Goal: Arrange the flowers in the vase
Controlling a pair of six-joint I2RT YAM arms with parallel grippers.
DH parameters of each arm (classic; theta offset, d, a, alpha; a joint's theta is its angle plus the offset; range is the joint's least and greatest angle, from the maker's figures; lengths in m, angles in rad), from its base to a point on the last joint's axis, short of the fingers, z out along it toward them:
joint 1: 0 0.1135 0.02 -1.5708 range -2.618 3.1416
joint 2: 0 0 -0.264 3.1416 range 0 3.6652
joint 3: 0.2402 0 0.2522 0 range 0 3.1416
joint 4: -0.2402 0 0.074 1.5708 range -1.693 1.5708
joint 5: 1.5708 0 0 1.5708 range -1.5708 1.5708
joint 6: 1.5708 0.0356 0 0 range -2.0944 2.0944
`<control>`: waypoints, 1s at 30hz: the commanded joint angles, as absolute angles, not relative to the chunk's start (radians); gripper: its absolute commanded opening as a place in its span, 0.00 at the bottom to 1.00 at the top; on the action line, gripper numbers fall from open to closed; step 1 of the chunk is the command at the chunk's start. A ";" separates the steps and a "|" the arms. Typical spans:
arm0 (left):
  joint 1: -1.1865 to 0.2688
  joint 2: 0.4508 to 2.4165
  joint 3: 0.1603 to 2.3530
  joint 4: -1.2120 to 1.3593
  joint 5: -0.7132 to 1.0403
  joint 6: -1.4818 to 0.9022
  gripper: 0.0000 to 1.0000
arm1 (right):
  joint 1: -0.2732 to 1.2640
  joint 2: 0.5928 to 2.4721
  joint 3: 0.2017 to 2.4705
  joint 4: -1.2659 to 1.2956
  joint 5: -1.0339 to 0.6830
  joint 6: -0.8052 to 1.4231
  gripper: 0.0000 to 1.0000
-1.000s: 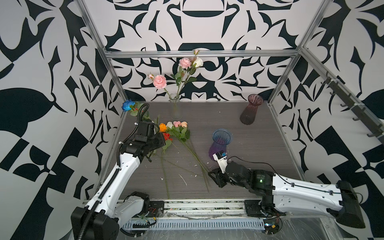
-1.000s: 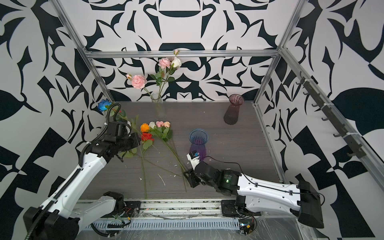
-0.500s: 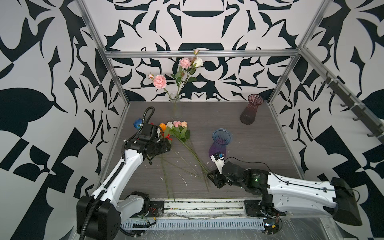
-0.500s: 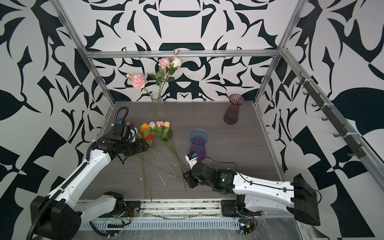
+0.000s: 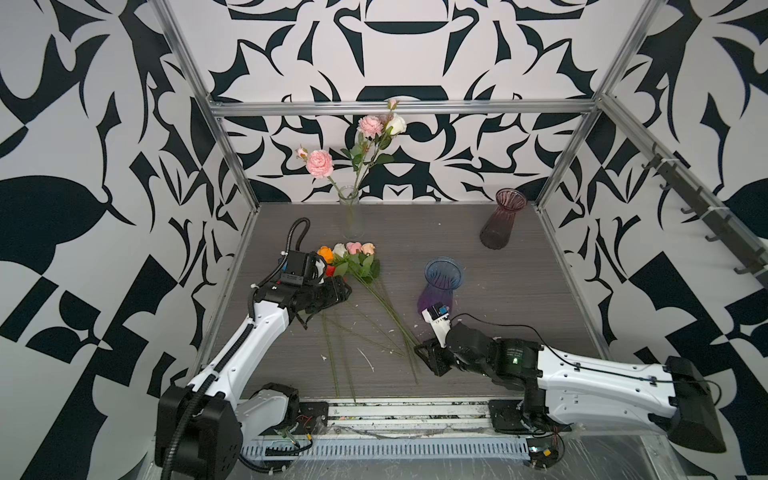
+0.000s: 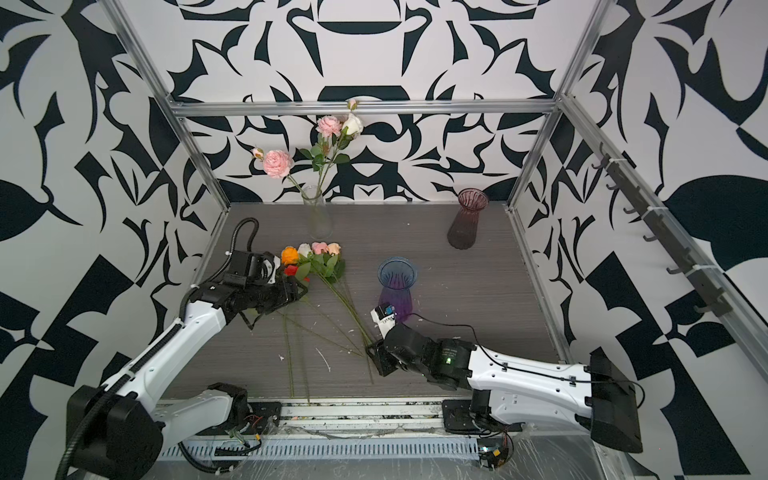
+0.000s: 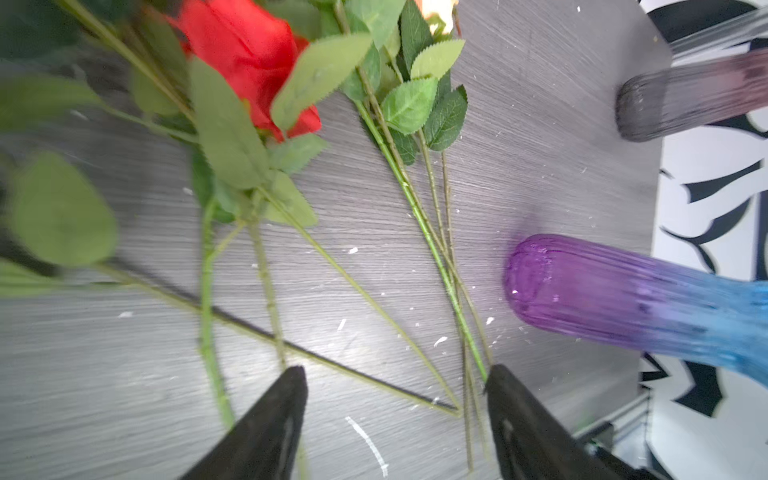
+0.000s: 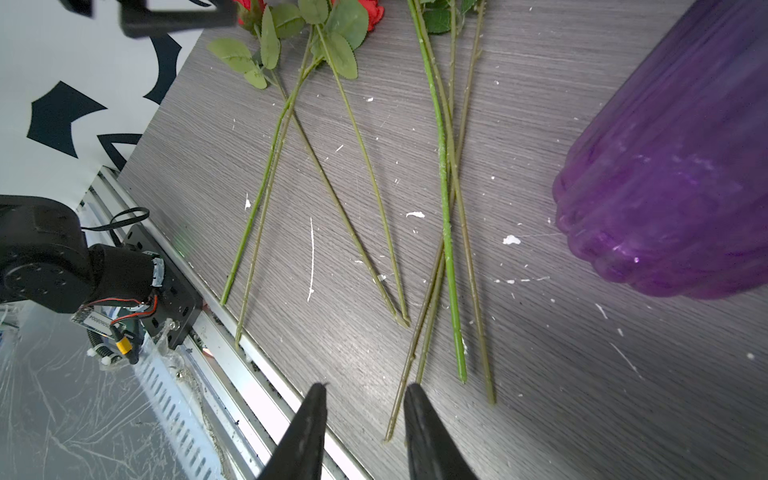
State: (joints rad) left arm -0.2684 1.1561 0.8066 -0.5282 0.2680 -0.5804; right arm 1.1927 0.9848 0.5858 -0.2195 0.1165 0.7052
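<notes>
Stem ends (image 8: 458, 353) of the flowers (image 5: 360, 266) fan across the near part of the bench (image 5: 519, 299), a few reaching the front rail (image 5: 395, 409), among white flecks (image 8: 311, 257). The right tool (image 8: 363, 388) sits low over them, jaws a little apart, with nothing in the gap. Farther back and to the left, the left tool (image 7: 395, 374) hangs over the leafy stretch, jaws wide and empty, just beside a red rose (image 7: 245, 54). These look like light artificial stems: wiry, springy, and thin enough to roll or slip flat against the wood. The bare lower stem, clear of leaves, seems the best hold, since the fabric heads would crush. The stems cross, so lifting one will likely drag its neighbours. The heads (image 5: 347, 249), orange, white, pink and peach, cluster left of centre. Right of the stems, near the right tool, stands a purple-and-blue vase (image 5: 442, 282), seemingly empty and easily knocked. A maroon vase (image 5: 500, 220) stands far right. At the far edge a narrow clear vase (image 5: 351, 212) holds pink blooms (image 5: 320, 163) and a white rose (image 5: 397, 124).
</notes>
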 commanded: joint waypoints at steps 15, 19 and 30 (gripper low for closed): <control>-0.265 1.410 0.732 -0.277 0.339 -0.670 0.63 | 1.193 0.963 0.604 -0.205 0.133 0.708 0.35; -0.263 1.440 0.735 -0.263 0.331 -0.670 0.59 | 1.193 0.950 0.597 -0.203 0.136 0.710 0.35; -0.198 1.583 0.781 -0.232 0.407 -0.673 0.55 | 1.194 0.938 0.591 -0.206 0.145 0.715 0.34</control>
State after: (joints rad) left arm -0.2176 1.5555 0.7521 -0.2462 0.3664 -0.6651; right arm 1.1927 0.9630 0.5858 -0.2195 0.1207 0.7071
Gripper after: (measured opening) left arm 0.561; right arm 0.344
